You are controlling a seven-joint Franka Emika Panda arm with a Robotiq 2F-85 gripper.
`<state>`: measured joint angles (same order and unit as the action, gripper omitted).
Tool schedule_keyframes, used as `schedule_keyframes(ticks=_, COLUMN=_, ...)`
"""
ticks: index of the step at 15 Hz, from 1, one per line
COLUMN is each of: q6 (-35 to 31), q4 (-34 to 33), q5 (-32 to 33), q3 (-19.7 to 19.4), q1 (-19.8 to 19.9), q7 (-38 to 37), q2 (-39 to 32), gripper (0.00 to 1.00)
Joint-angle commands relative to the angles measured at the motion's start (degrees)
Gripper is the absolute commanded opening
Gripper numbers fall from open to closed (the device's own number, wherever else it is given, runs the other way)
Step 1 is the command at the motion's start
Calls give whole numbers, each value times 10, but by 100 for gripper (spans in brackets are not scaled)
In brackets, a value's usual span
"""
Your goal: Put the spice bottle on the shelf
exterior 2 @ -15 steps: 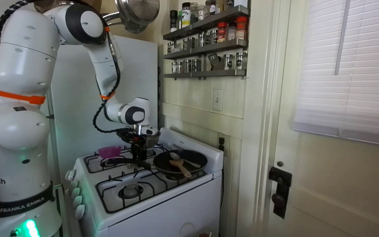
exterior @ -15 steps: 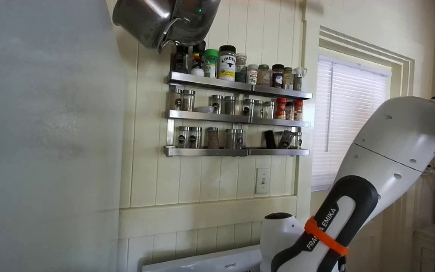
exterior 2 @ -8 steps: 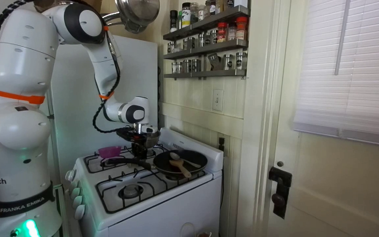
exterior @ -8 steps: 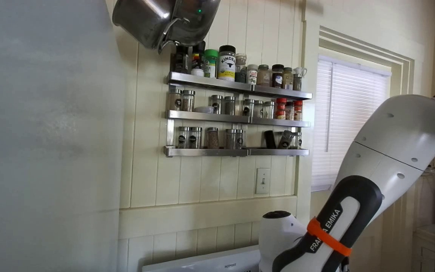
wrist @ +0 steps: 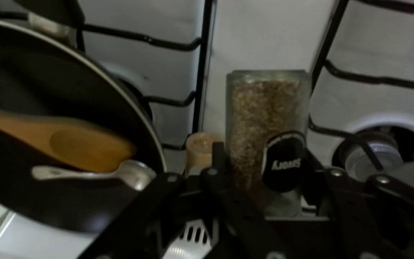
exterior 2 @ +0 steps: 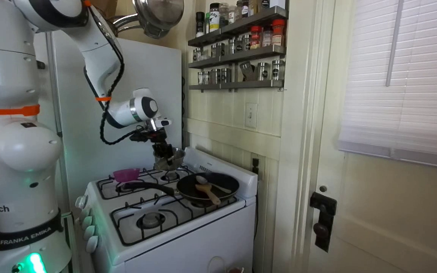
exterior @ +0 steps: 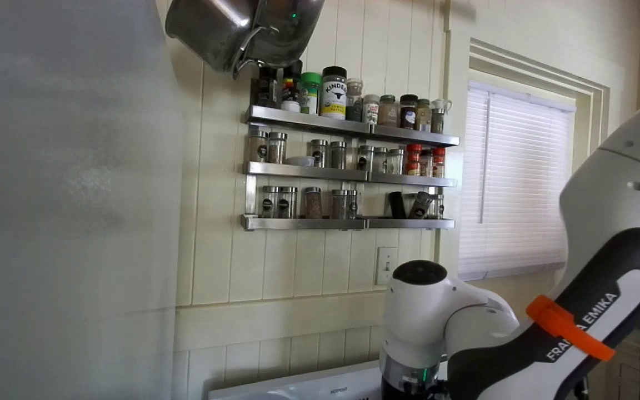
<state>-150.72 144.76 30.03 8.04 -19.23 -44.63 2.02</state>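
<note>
The spice bottle (wrist: pixel 264 108) is a clear glass jar of brown flakes with a black label reading "Savory", upside down in the wrist view. My gripper (wrist: pixel 264 154) is shut around its sides, one finger on each side, holding it above the stove. In an exterior view the gripper (exterior 2: pixel 164 149) is tilted in front of a metal pot, and the bottle is hard to make out there. The shelf, a silver three-tier rack, hangs on the wall in both exterior views (exterior: pixel 304 224) (exterior 2: pixel 205 87), above and apart from the gripper. Its tiers hold many jars.
A black pan (exterior 2: pixel 188 193) with spoons in it sits on the stove (exterior 2: pixel 188 242), beside a pink bowl (exterior 2: pixel 126 174) and a metal pot (exterior 2: pixel 176 161). Another jar with a tan top (wrist: pixel 199 145) stands near the pan. Hanging pots (exterior: pixel 214 33) are beside the top tier.
The arm has drawn back and lifted the gripper off the stove level. The gripper has gone from pointing straight down to tilted, uncovering the metal pot. Shelf and jars are unchanged.
</note>
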Motion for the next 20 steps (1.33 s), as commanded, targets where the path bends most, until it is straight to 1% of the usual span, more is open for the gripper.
schedule_keyframes(ticks=1, q6=-2, q4=51, q5=115, q3=10, q1=8, q7=-106, q2=115, gripper=23)
schedule_keyframes(ticks=4, q6=-13, q4=81, q5=170, q3=12, q1=22, q7=-180, q2=196, gripper=23)
schedule_keyframes(ticks=8, q6=-3, q4=111, q5=220, q3=13, q1=44, q7=-240, q2=289, gripper=23)
schedule_keyframes(ticks=12, q6=12, q4=124, q5=250, q3=9, q1=58, q7=-224, q2=366, gripper=23)
schedule_keyframes(ticks=13, q6=3, q4=128, q5=227, q3=37, q1=92, q7=-203, q2=385, gripper=23)
schedule_keyframes(ticks=14, q6=11, q4=127, q5=216, q3=36, q1=92, q7=-187, q2=401, gripper=23)
schedule_keyframes(ticks=15, q6=8, q4=126, q5=204, q3=29, q1=90, q7=-156, q2=406, gripper=23)
schedule_keyframes(ticks=16, q6=-14, q4=125, q5=178, q3=1, q1=72, q7=-91, q2=393, gripper=23)
schedule_keyframes(ticks=17, q6=-12, q4=109, q5=186, q3=43, q1=109, q7=-142, q2=378, gripper=23)
schedule_keyframes(ticks=18, q6=-12, q4=109, q5=173, q3=44, q1=112, q7=-125, q2=383, gripper=48)
schedule_keyframes(ticks=20, q6=-11, q4=108, q5=173, q3=52, q1=121, q7=-126, q2=383, gripper=48)
